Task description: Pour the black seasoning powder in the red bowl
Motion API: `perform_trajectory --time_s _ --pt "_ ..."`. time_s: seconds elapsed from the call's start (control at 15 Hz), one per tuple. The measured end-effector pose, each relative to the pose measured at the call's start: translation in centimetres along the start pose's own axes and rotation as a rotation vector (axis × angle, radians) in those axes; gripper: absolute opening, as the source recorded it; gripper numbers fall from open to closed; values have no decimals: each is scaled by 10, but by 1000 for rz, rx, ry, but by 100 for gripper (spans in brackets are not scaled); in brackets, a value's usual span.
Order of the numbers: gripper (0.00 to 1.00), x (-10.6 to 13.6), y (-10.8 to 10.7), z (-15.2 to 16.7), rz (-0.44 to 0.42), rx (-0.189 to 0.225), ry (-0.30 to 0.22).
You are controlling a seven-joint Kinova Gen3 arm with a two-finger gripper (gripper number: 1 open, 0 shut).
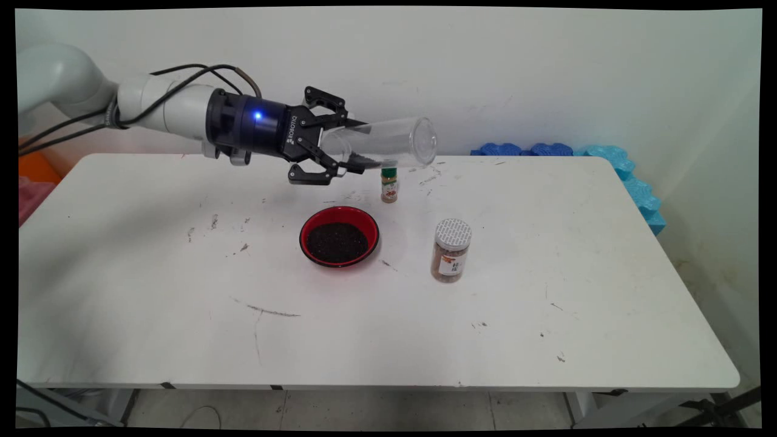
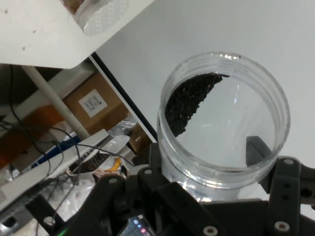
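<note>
The arm is reaching in from the upper left of the frame, stretched almost level above the surface [image 1: 152,291], with black cables trailing along it. Its gripper [image 1: 355,145] is pointing toward the right, and the fingers [image 1: 315,176] are clamping a clear plastic jar [image 1: 388,142] from both sides. The jar is lying on its side in the air, its open mouth facing left, near the upper middle of the frame. In the hand view the jar [image 2: 224,123] is showing as a round, see-through cylinder with a ribbed rim, and a small patch of dark grains [image 2: 189,101] is clinging to its inner wall.

Below the jar, a small spice bottle [image 1: 389,185] with a green cap is standing upright. Lower, near the centre of the frame, a shallow round red bowl [image 1: 339,236] with a glossy rim is sitting on the surface, filled with dark grainy matter. To the right of the bowl and apart from it, a clear jar with a white patterned lid [image 1: 452,249] is standing, holding brown contents. Blue foam pieces [image 1: 613,161] with wavy edges are lining the far right edge of the surface.
</note>
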Motion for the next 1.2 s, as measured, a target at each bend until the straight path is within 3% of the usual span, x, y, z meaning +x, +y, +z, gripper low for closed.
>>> perform_trajectory --time_s 0.53,1.2 --pt "0 -4 5 1 142 15 9" --pt "0 -16 12 2 480 39 4"
